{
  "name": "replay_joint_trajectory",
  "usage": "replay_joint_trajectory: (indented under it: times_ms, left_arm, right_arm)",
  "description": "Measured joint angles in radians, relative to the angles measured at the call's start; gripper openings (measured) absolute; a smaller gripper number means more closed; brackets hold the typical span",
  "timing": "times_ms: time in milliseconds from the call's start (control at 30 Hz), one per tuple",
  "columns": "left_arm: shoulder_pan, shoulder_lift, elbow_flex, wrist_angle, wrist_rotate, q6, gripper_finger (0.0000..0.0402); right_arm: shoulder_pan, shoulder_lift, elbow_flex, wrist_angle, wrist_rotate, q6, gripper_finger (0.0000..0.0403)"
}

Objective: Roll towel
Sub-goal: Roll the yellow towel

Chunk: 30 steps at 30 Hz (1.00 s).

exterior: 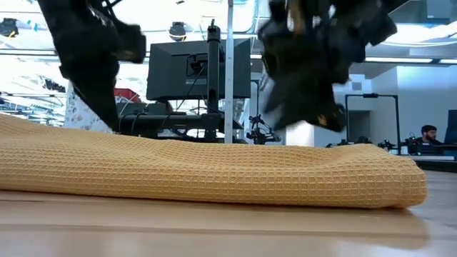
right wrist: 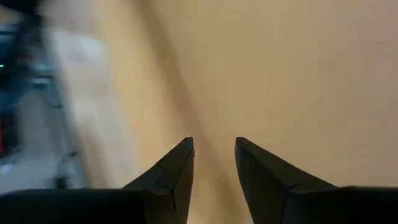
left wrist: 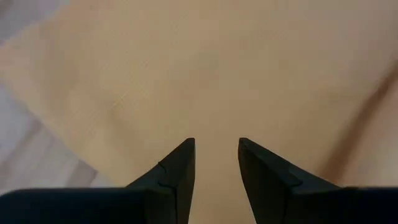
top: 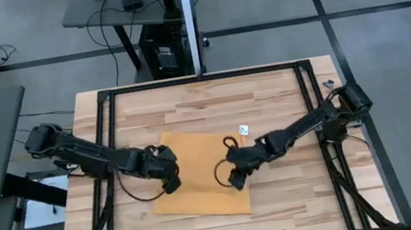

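Observation:
The mustard-orange towel (top: 198, 176) lies flat on the wooden table, and a small white tag (top: 244, 130) shows at its far right corner. In the low view its near edge (exterior: 214, 178) looks thick and rounded, like a fold. My left gripper (top: 173, 185) is open over the towel's left part, fingers pointing down at the cloth (left wrist: 211, 81). My right gripper (top: 236, 182) is open over the towel's right part (right wrist: 280, 74). In the low view the right gripper (exterior: 314, 114) hangs a little above the cloth. My left gripper stands low over the towel's left part, its open fingers (left wrist: 180, 168) pointing down. I cannot tell whether their tips touch the cloth.
A black metal frame (top: 200, 79) runs around the table top. Bare wood (top: 297, 191) lies to the right of the towel and toward the far edge. A monitor (exterior: 196, 68) and a person (exterior: 428, 135) show in the room behind.

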Motion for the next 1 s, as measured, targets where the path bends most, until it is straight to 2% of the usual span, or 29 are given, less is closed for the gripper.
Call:
replay_joint_trajectory:
  times_ms: [100, 333, 600, 800, 867, 933, 1000]
  left_arm:
    - [-0.003, 0.067, 0.0, 0.008, 0.005, -0.005, 0.0107]
    - [-0.006, 0.202, 0.002, 0.101, 0.059, -0.101, 0.0107]
    - [-0.033, 0.205, 0.001, 0.139, 0.059, -0.202, 0.0107]
    - [-0.045, 0.205, 0.001, 0.145, 0.063, -0.227, 0.0107]
    - [-0.037, 0.205, 0.011, 0.111, 0.065, -0.197, 0.0107]
    - [-0.03, 0.188, 0.044, -0.001, 0.066, -0.161, 0.0107]
    - [-0.03, 0.143, 0.103, -0.099, 0.016, -0.133, 0.0107]
  right_arm:
    - [-0.025, 0.0, 0.0, -0.115, 0.027, -0.002, 0.0111]
    - [-0.038, 0.0, -0.013, -0.149, 0.064, -0.034, 0.0111]
    - [-0.086, 0.0, -0.036, -0.222, 0.07, -0.152, 0.0111]
    - [-0.188, -0.002, -0.035, -0.25, 0.076, -0.291, 0.0111]
    - [-0.219, -0.014, -0.036, -0.247, 0.03, -0.328, 0.0111]
    - [-0.236, -0.048, -0.026, -0.255, -0.017, -0.37, 0.0111]
    - [-0.229, -0.112, -0.004, -0.249, -0.061, -0.412, 0.0111]
